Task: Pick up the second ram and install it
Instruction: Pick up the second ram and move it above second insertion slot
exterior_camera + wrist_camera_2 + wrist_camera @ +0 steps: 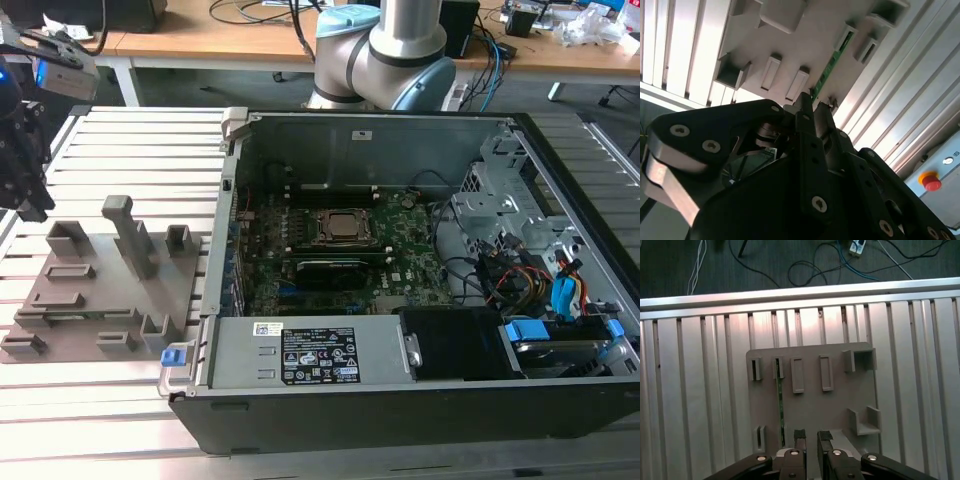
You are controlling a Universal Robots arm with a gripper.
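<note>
Hand point(811, 436): apart, empty, over fixture point(840, 405).
Second ram point(780, 401): we judge it light, stiff, fragile; grip flat faces midway.

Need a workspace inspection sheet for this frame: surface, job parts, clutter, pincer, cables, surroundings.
Surface: slatted aluminium table carrying a grey fixture plate and an open computer case.
Job's things: second ram stands on edge in a fixture slot, not gripped.
Clutter: nothing seen.
Pincer: pincer open, nothing between its fingers, well above the ram's end.
Cables: loose floor cables; case wiring.
Surroundings: red stop button; wooden desk.
</note>
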